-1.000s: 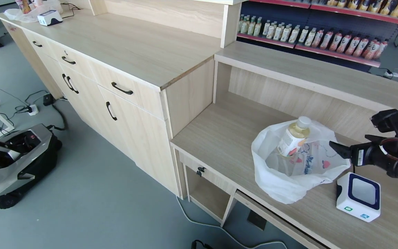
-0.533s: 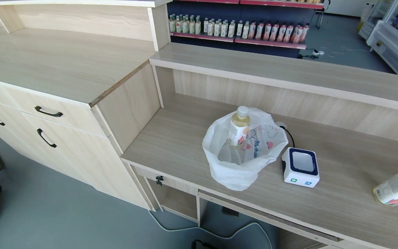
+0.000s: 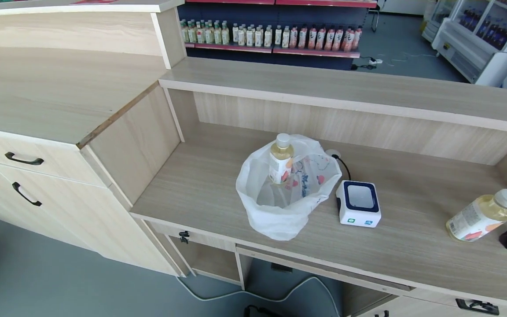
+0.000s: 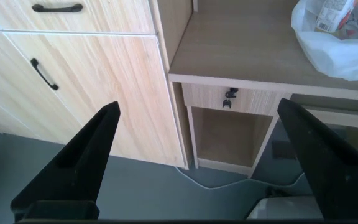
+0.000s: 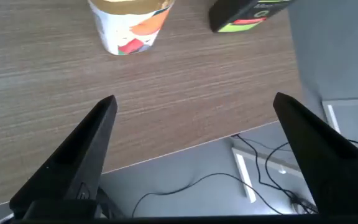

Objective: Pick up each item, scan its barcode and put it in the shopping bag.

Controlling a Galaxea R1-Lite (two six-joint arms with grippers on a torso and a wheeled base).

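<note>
While over counter [image 5: 166,81], right jaws apart.

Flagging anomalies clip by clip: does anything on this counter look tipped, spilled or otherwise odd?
Nothing clearly wrong. One bottle stands upright in the shopping bag, the scanner sits beside it, and no spill shows. The second bottle near the right end of the counter looks slanted in the head view, possibly just the viewing angle.
</note>
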